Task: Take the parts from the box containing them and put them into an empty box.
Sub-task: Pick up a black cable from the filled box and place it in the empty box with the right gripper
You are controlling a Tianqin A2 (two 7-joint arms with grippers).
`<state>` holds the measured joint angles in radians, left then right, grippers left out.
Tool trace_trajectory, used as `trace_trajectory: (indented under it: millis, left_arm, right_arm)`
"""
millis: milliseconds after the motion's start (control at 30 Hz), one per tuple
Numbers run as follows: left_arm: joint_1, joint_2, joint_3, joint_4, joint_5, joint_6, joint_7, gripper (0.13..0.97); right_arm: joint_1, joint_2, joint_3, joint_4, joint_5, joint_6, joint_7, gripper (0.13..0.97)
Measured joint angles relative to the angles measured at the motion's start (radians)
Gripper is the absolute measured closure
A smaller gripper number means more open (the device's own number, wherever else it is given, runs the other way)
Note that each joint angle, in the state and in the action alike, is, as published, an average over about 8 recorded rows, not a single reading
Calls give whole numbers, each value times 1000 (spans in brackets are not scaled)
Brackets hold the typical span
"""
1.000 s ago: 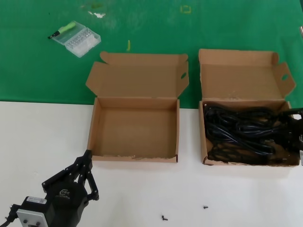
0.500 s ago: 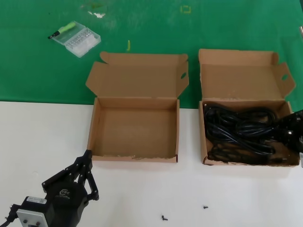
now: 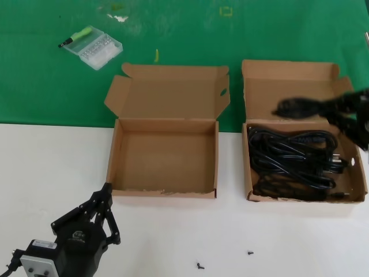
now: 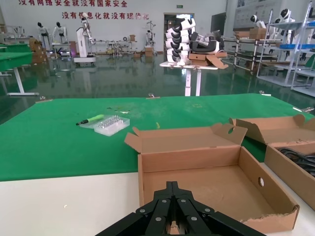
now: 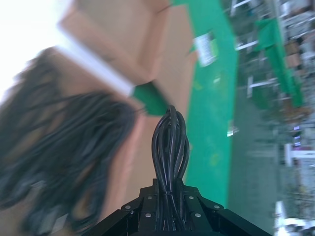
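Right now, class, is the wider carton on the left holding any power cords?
No. The wider carton shows only a bare cardboard floor; the power cords lie in the squarer carton.

A white table (image 3: 300,242) meets green matting (image 3: 184,40). Beyond lies a glossy dark-green floor (image 4: 123,78), white walls with red lettering (image 4: 74,3), and shelving racks (image 4: 275,54).

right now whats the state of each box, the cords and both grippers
empty box: lid open, nothing inside
box with the cords: lid open, cords still piled inside
lifted cord: raised above that box, bundled loops clamped in the right gripper
right gripper: shut on the lifted cord, over the box's right side
left gripper: shut, holding nothing, on the table near the empty box's front left corner
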<state>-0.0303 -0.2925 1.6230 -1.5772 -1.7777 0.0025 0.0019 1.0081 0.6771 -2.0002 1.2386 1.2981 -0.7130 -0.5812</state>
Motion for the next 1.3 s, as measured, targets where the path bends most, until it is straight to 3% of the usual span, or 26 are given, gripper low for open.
trace_trajectory:
  millis: [267, 767, 1300]
  left_arm:
    - [0, 0, 0, 0, 0, 0, 0, 948]
    - [0, 0, 0, 0, 0, 0, 0, 948]
    - [0, 0, 0, 0, 0, 0, 0, 948]
  right_arm:
    - [53, -101, -9, 11, 12, 39, 9, 900]
    - [77, -381, -82, -176, 40, 162, -72, 900]
    - [-8, -483, -131, -189, 58, 212, -104, 883]
